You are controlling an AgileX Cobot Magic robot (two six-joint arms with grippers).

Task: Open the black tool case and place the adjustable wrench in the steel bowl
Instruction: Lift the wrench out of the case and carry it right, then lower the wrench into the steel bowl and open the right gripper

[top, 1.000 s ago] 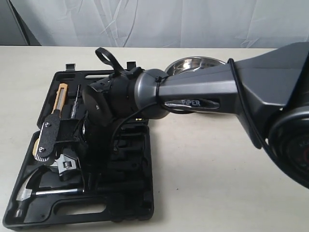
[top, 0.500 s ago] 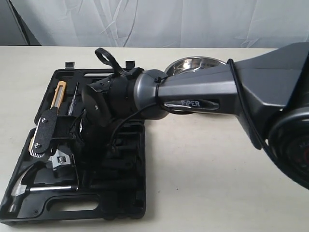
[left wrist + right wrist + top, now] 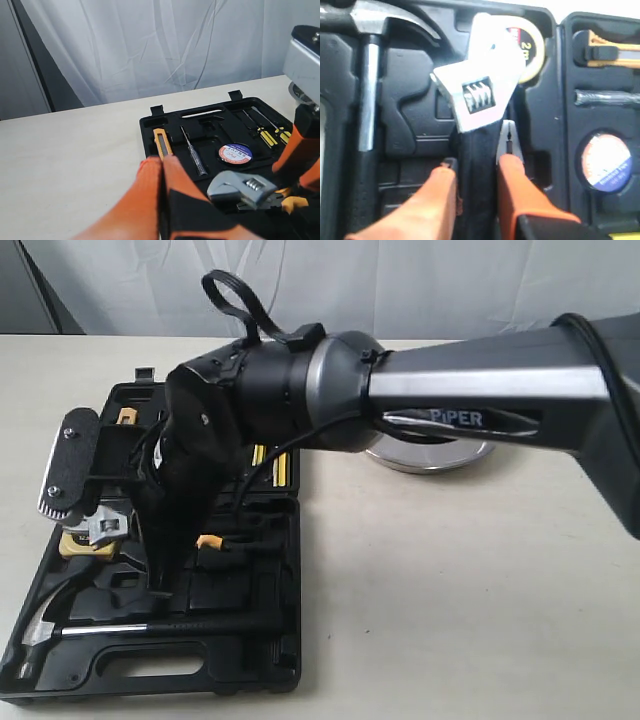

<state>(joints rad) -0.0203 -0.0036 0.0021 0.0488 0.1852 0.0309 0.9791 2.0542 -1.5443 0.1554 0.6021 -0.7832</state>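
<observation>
**Kid:** Wrench first. Where is it?

**Robot:** My right gripper (image 3: 477, 160) is squeezed tight on the black handle of the adjustable wrench (image 3: 480, 95). The shiny head sticks out past my fingers. It hangs over the open black tool case (image 3: 270, 660), next to the hammer (image 3: 367, 90).

**Kid:** Why grab the handle?

**Robot:** It is thin and straight, so one finger fits on each side. I think the bumpy head could slip.

**Kid:** Where does it go?

**Robot:** Into the steel bowl (image 3: 430, 455). It sits on the table beside the case, half hidden behind my arm. I think I must swing over to it next.

**Kid:** And your other hand?

**Robot:** My left gripper (image 3: 162, 162) is pinched closed with nothing in it. It hangs near the case, out of the way.

**Kid:** Any words?

**Robot:** My arm says "PiPER" (image 3: 460, 418). The tape measure (image 3: 532, 47) shows a "2", and the rest is blurry. The round sticker (image 3: 235, 152) has writing too small to read.
</observation>
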